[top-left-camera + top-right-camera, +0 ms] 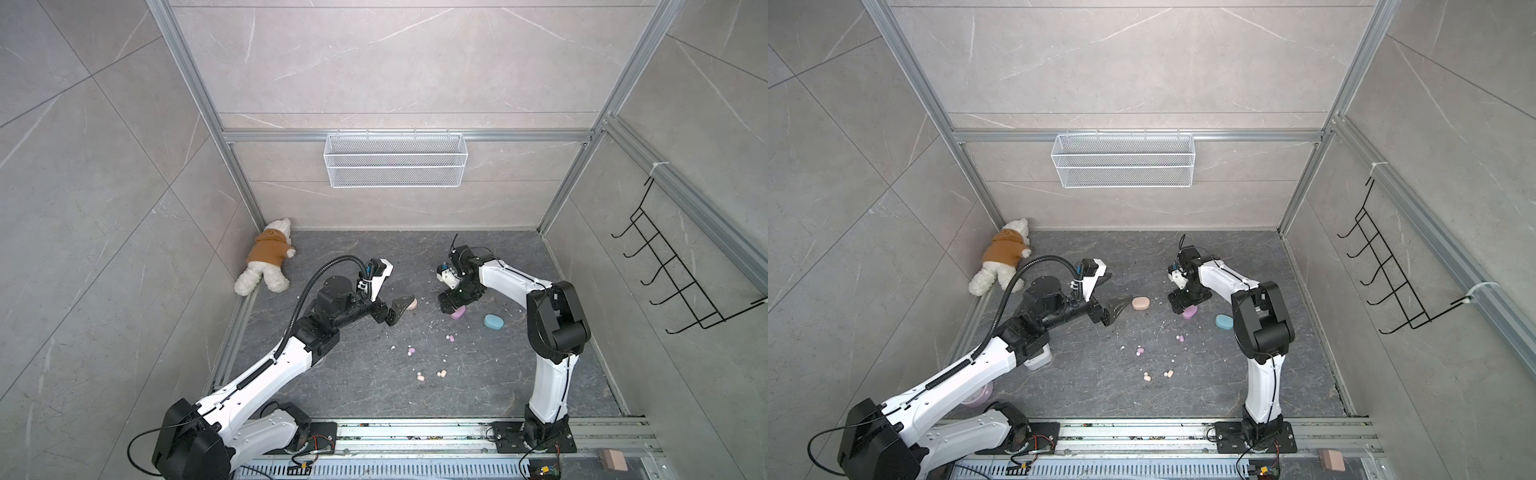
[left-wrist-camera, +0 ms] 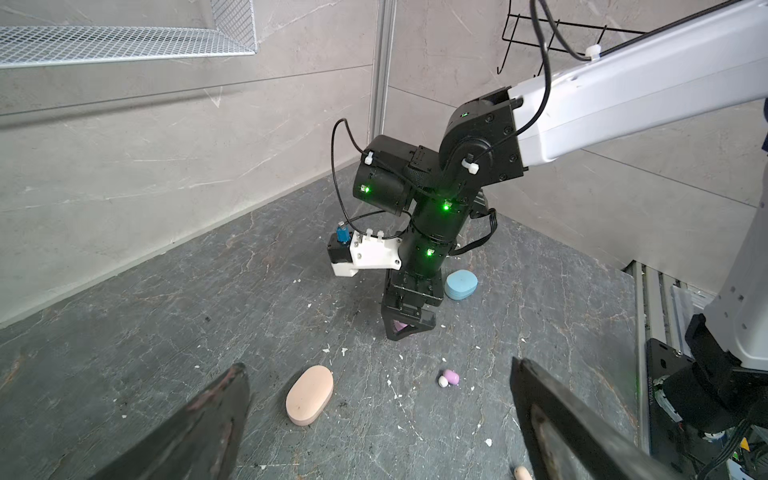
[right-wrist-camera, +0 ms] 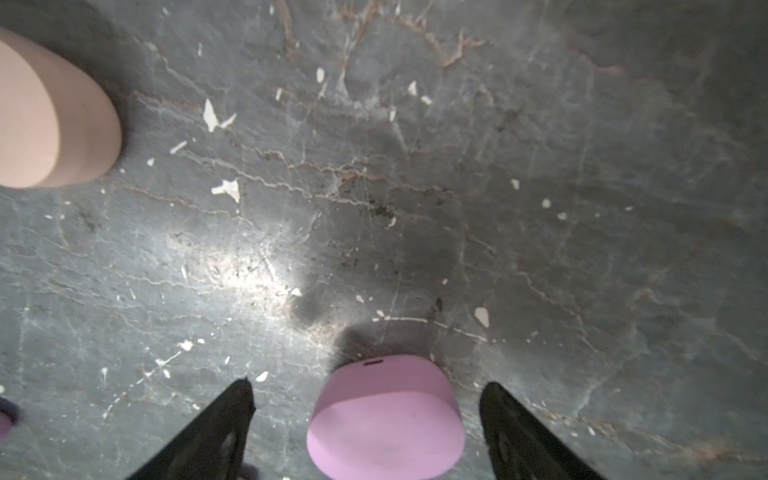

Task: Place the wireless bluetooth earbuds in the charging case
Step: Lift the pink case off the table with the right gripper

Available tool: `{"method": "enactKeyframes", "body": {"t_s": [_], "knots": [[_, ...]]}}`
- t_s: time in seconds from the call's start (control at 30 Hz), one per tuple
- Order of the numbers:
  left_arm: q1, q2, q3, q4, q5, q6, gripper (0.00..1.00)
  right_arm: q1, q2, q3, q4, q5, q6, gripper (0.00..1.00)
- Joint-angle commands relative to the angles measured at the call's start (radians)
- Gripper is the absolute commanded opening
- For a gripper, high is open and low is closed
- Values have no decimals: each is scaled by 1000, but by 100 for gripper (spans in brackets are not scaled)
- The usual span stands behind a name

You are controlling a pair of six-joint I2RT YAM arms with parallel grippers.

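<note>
Three shut oval charging cases lie on the dark floor: peach [image 1: 411, 304] [image 1: 1140, 303], lilac [image 1: 458, 312] [image 1: 1190, 312] and blue [image 1: 493, 321] [image 1: 1224, 321]. My right gripper [image 3: 368, 384] [image 1: 451, 306] is open and straddles the lilac case [image 3: 386, 415] with a gap on each side. My left gripper [image 2: 379, 365] [image 1: 402, 309] hangs wide open well above the floor, apart from the peach case [image 2: 309, 395]. Loose earbuds lie nearer the front: lilac ones [image 1: 450, 338] [image 1: 410, 352] [image 2: 449, 377] and peach ones [image 1: 420, 377] [image 1: 441, 373].
White debris flecks are scattered over the floor. A plush bear [image 1: 268, 262] lies in the back left corner. A wire basket [image 1: 395, 160] hangs on the back wall and a black hook rack [image 1: 681, 270] on the right wall. The arms' base rail [image 1: 415, 432] runs along the front.
</note>
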Motion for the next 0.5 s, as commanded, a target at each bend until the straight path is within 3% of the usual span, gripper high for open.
{"method": "enactKeyframes", "body": {"t_s": [0.0,0.47], "knots": [[3,-25,11,-12,16,17,100,9,23,21,-74,16,-60,88],[3,-22,15,-16,19,19,100,15,21,36,-83,87,-45,80]]}}
